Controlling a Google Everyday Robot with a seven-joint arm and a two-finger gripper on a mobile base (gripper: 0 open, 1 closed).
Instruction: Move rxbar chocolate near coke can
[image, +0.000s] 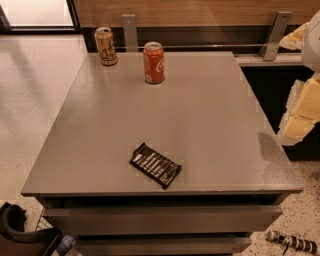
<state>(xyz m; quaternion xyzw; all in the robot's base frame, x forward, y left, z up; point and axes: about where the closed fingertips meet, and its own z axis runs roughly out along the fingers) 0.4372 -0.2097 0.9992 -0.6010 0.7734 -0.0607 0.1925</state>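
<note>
Lying near the counter's front edge, the chocolate bar is well apart from the red can. The pincer hangs off to the right, fully open. A shallow grab could shove the thin wrapper overboard.

Dim even light; hand at right edge shadows table.
</note>
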